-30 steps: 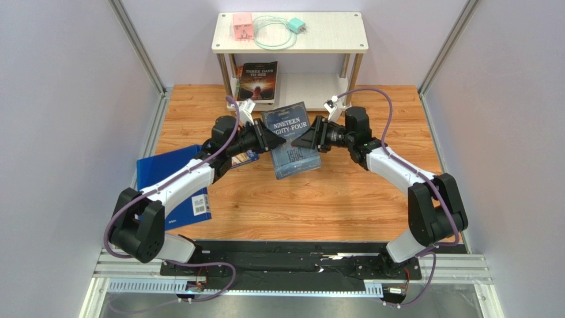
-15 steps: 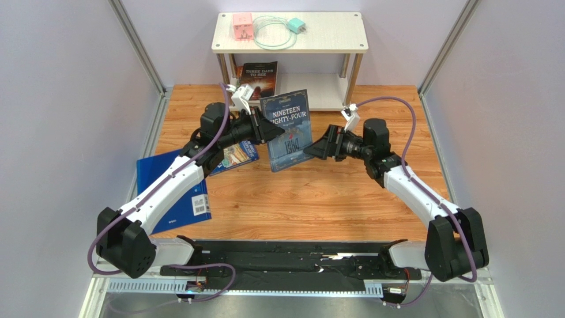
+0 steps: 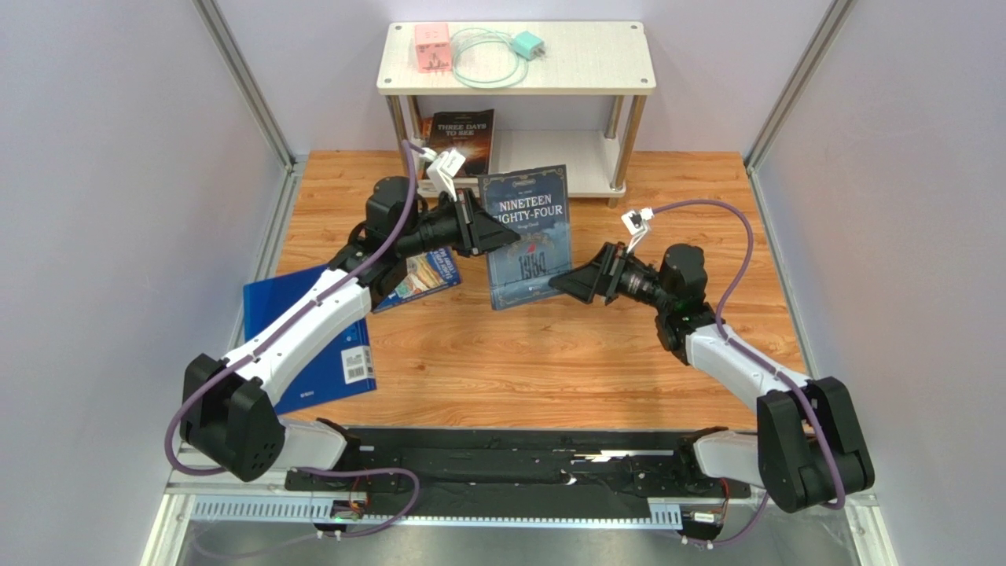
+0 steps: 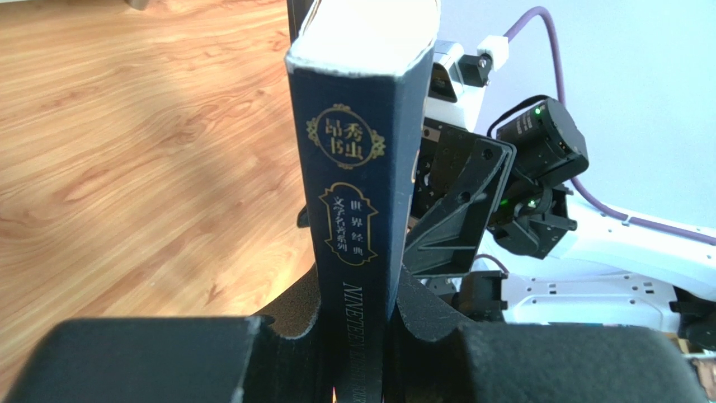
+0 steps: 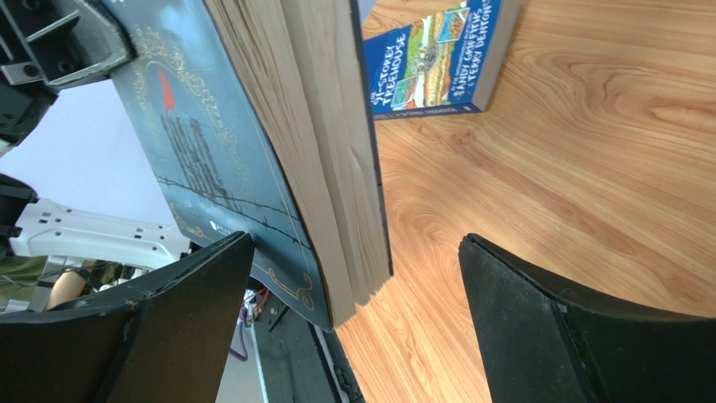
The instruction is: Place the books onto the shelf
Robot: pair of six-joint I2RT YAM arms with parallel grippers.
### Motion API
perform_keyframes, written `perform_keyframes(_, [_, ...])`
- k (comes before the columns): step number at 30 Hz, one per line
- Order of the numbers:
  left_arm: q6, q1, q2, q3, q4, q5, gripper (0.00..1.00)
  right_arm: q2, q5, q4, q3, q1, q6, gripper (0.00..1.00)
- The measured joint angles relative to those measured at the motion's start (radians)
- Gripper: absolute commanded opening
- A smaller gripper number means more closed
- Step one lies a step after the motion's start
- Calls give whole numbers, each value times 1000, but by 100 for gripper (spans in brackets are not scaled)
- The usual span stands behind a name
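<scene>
My left gripper point(image 3: 502, 236) clamps the dark blue book point(image 3: 528, 236) by its spine, upright above the surface just near of the shelf point(image 3: 590, 59), probably to stand it there, while my right gripper point(image 3: 564, 283) gapes wide, gripping nothing.

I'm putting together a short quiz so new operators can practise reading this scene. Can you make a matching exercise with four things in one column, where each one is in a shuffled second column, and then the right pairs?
Things
1. Nineteen Eighty-Four book
2. black book
3. pink box
4. large blue book

Places
A. flat on the table
B. top board of the shelf
C. gripped in the left hand
D. lower board of the shelf

Pairs: 1-C, 2-D, 3-B, 4-A
</scene>
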State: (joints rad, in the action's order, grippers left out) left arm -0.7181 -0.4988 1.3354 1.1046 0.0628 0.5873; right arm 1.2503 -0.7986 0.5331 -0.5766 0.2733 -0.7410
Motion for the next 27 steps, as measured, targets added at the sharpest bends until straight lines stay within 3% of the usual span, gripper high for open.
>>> perform_keyframes(6, [-1,-38,38,32,9,-10,0,-17,-18,68,21,0,-43,96])
perform_keyframes(9, [7,-59,47,37,6,-44,0,-30,-24,72,22,0,-64,85])
perform_keyframes(11, [10,-68,58,48,0,-65,0,-43,-26,74,25,0,-78,73])
perform_keyframes(12, [10,-71,63,55,-2,-77,0,-51,-26,73,28,0,-84,62])
perform_keyframes(13, [10,-72,65,56,-2,-86,0,-55,-25,72,31,-3,-90,41])
perform_keyframes(14, [10,-76,65,56,-5,-100,0,-57,-22,69,33,-7,-97,34])
perform_keyframes(15, [11,-77,65,56,-11,-114,0,-58,-22,65,34,-9,-96,9])
perform_keyframes(17, [24,-82,66,58,-31,-155,0,-58,-27,51,35,-10,-108,0])
perform_keyframes(19, [31,-84,69,68,-59,-184,0,-61,-30,39,33,-7,-116,0])
perform_keyframes(20, [34,-87,72,80,-77,-195,17,-61,-29,37,33,-8,-115,0])
perform_keyframes(23, [52,-98,92,144,-161,-232,46,-62,-16,30,31,-7,-119,0])
perform_keyframes(27, [100,-98,124,270,-294,-405,56,-37,-6,-56,-16,-6,-89,0])
